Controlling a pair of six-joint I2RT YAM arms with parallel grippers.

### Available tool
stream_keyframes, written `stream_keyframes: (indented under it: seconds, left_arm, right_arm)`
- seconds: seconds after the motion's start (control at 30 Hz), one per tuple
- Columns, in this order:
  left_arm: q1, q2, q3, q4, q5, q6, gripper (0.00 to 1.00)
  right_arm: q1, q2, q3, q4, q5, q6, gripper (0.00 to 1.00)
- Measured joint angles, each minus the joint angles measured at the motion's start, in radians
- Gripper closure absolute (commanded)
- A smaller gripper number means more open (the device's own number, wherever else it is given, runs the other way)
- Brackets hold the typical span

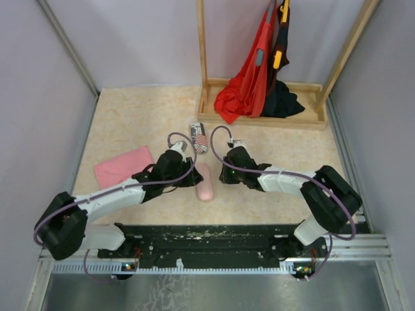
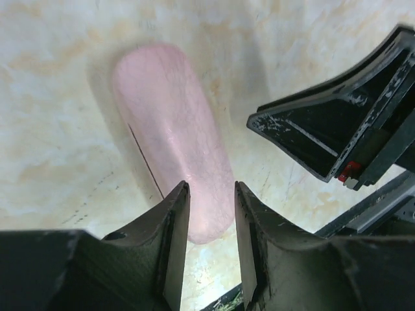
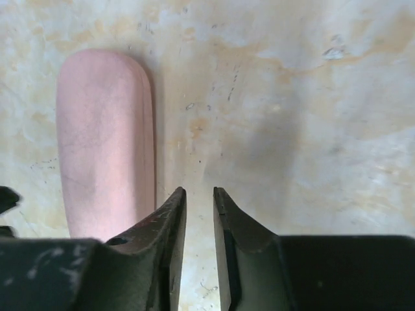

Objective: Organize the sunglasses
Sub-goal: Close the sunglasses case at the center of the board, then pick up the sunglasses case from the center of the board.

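Neither pair of sunglasses shows in any view. A closed oblong pink case (image 1: 205, 181) lies on the table between my two grippers. My left gripper (image 1: 190, 173) hovers at the case's left side. In the left wrist view the case (image 2: 172, 129) lies just beyond my left gripper (image 2: 212, 188), whose jaws stand a little apart with nothing between them. My right gripper (image 1: 222, 170) is just right of the case. In the right wrist view the case (image 3: 104, 136) lies left of my right gripper (image 3: 199, 191), whose jaws stand narrowly apart and empty over bare table.
A flag-printed case (image 1: 199, 138) lies just behind the grippers. A flat pink cloth-like piece (image 1: 123, 166) lies at the left. A wooden rack (image 1: 259, 116) with a red bag (image 1: 249, 84) and dark fabric stands at the back right. Grey walls close in both sides.
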Motion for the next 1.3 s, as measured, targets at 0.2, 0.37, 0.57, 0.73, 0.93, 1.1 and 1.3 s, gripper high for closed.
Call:
stream_keyframes:
  seconds: [0.2, 0.37, 0.57, 0.73, 0.93, 1.1, 1.3]
  left_arm:
    - [0.000, -0.204, 0.059, -0.101, -0.139, 0.089, 0.43]
    - [0.000, -0.361, 0.072, -0.164, -0.291, 0.159, 0.32]
    - [0.000, -0.488, 0.006, -0.232, -0.384, 0.185, 0.24]
    - [0.000, -0.547, -0.056, -0.291, -0.398, 0.183, 0.11]
    - [0.000, -0.637, -0.082, -0.355, -0.404, 0.160, 0.00]
    - [0.000, -0.679, -0.087, -0.369, -0.404, 0.145, 0.01]
    - [0.000, -0.680, -0.095, -0.373, -0.401, 0.138, 0.00]
  right_arm:
    - [0.000, -0.163, -0.032, -0.031, 0.091, -0.026, 0.49]
    - [0.018, -0.194, 0.006, -0.094, 0.126, -0.054, 0.42]
    - [0.126, -0.182, 0.079, -0.150, 0.204, -0.030, 0.20]
    - [0.212, -0.071, 0.215, -0.203, 0.276, 0.000, 0.12]
    - [0.263, 0.074, 0.345, -0.296, 0.350, 0.023, 0.10]
    - [0.294, 0.187, 0.409, -0.365, 0.382, 0.037, 0.10]
    - [0.296, 0.235, 0.410, -0.402, 0.373, 0.041, 0.22]
